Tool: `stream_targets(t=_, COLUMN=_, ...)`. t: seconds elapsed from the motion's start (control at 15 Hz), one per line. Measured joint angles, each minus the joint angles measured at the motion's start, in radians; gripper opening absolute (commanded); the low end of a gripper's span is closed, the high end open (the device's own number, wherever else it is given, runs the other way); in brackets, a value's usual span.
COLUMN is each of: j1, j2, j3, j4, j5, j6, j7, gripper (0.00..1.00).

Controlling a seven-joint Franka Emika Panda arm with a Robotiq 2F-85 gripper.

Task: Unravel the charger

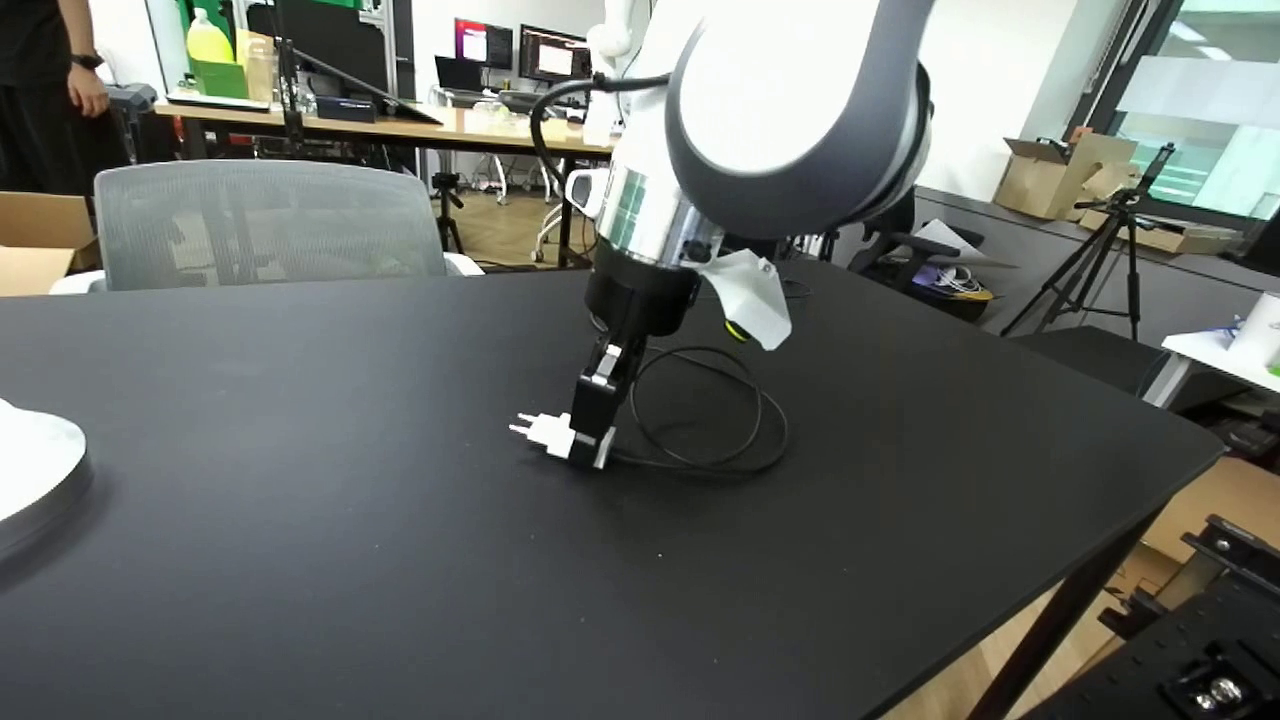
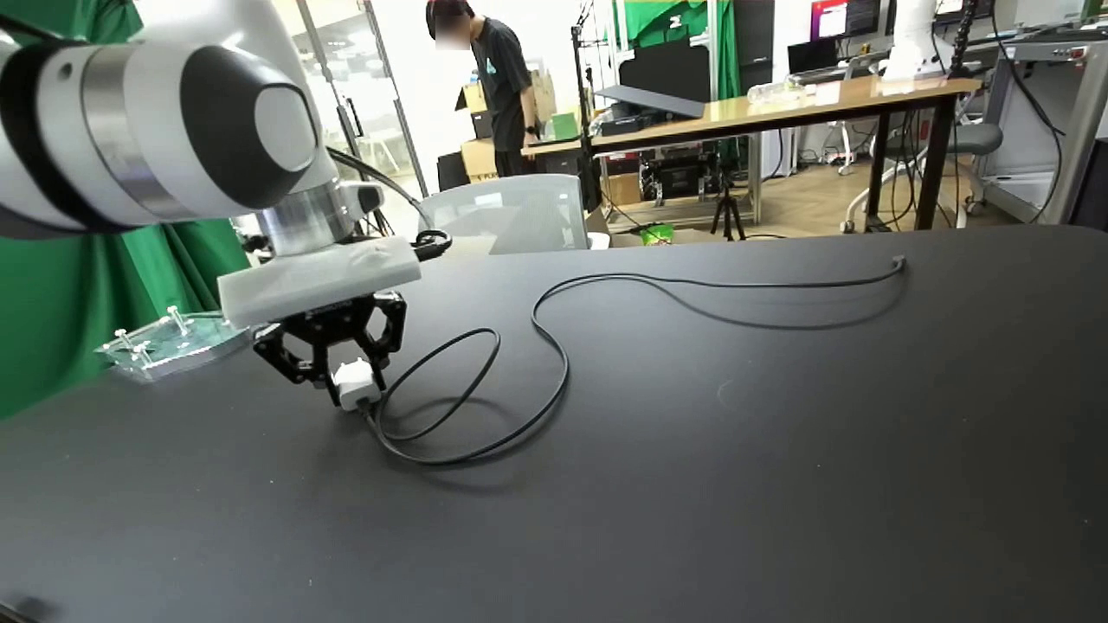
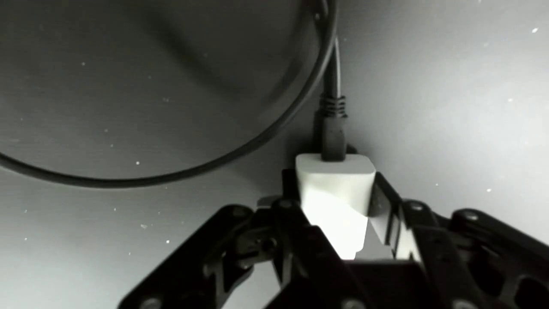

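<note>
The charger is a white plug block (image 1: 548, 433) with a black cable (image 1: 783, 425). My gripper (image 1: 595, 448) is low at the table, its fingers on both sides of the block, shut on it. The prongs point away from the cable. In the wrist view the block (image 3: 336, 180) sits between the fingertips (image 3: 336, 191), and the cable (image 3: 107, 183) curves to the left. In an exterior view the block (image 2: 357, 385) is at the fingertips, and the cable (image 2: 567, 368) forms a loop beside it, then runs to a connector end (image 2: 898, 262) far right.
A clear plate with bolts (image 2: 177, 344) lies on the black table (image 2: 736, 484) behind the gripper. A white rounded object (image 1: 38, 465) is at an exterior view's left edge. A grey chair (image 1: 275, 220) stands at the table's far edge.
</note>
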Motion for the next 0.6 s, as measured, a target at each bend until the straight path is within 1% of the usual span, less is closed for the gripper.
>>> stream_targets(t=0.07, j1=-0.057, j2=0.003, j3=0.046, j4=0.018, j5=0.045, j6=-0.09, j7=-0.057, gripper=0.18)
stream_targets(t=0.13, j1=-0.088, j2=0.0, j3=0.064, j4=0.035, j5=0.105, j6=-0.167, j7=-0.114, gripper=0.68)
stream_targets(t=0.2, j1=-0.1, j2=-0.009, j3=0.065, j4=0.053, j5=0.169, j6=-0.241, j7=-0.168, gripper=0.68)
stream_targets(t=0.33, j1=-0.084, j2=-0.038, j3=0.04, j4=0.105, j5=0.278, j6=-0.386, j7=-0.218, gripper=0.81)
stream_targets(t=0.47, j1=-0.018, j2=-0.087, j3=-0.029, j4=0.158, j5=0.339, j6=-0.502, j7=-0.22, gripper=0.95)
stream_targets(t=0.6, j1=0.072, j2=-0.133, j3=-0.116, j4=0.193, j5=0.353, j6=-0.567, j7=-0.198, gripper=1.0)
